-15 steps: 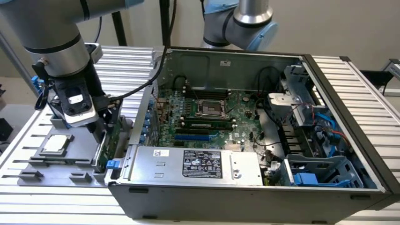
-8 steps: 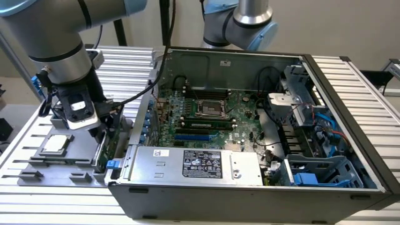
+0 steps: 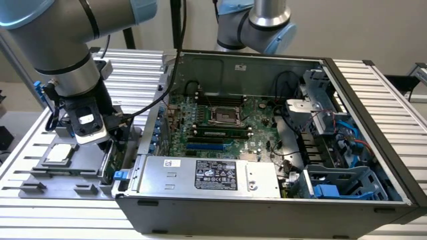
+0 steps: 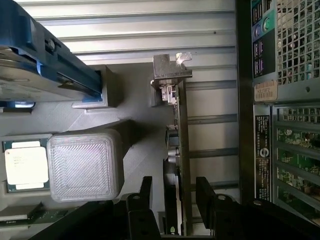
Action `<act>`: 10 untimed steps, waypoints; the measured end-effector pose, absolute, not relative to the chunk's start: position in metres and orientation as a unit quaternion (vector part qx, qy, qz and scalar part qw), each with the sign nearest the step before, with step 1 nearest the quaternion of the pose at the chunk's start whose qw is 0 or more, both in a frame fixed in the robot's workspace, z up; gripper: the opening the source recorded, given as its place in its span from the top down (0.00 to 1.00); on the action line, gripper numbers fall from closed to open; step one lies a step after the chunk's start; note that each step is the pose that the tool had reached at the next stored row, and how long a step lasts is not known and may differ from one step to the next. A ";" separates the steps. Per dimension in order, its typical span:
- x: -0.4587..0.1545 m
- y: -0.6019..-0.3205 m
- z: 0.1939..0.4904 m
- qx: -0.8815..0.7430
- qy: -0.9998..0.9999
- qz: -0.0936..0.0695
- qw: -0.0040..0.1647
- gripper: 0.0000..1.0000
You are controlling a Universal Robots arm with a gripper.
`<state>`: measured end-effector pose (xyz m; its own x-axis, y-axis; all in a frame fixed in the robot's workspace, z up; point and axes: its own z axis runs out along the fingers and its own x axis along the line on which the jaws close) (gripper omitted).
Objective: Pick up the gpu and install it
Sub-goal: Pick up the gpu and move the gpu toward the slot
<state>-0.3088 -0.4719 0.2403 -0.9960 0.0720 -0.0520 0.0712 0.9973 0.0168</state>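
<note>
I am straddling the upright gpu (image 4: pixel 178 125) with my claw (image 4: pixel 175 182) spread wide, reckoning a good grasp needs both fingers (image 4: pixel 146 197) square on its flat faces.

I saw my gripper (image 4: pixel 175 184) with fingers spread, straddling the gpu (image 4: pixel 180 127), which stood on edge in the tray (image 4: pixel 135 105); the case (image 4: pixel 260 135) lay just beside.

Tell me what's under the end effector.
The gpu, standing on edge in the grey holder, sits inside the open end effector, gaps either side. Its lower edge and the holder's slot are covered.
</note>
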 end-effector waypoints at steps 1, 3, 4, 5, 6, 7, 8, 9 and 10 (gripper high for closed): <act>-0.309 -0.472 0.240 0.036 0.999 0.007 0.026 0.52; -0.309 -0.472 0.240 0.036 0.999 0.008 0.026 0.52; -0.309 -0.472 0.240 0.036 0.999 0.008 0.026 0.52; -0.309 -0.472 0.240 0.036 0.999 0.008 0.026 0.52; -0.309 -0.472 0.240 0.037 0.999 0.007 0.026 0.52; -0.309 -0.472 0.239 0.037 0.999 0.007 0.026 0.52; -0.309 -0.472 0.239 0.037 0.999 0.007 0.026 0.52; -0.309 -0.472 0.239 0.038 0.999 0.007 0.026 0.52; -0.309 -0.472 0.238 0.038 0.999 0.007 0.026 0.52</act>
<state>-0.3093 -0.4720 0.2385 -0.9958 0.0758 -0.0523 0.0751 0.9971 0.0151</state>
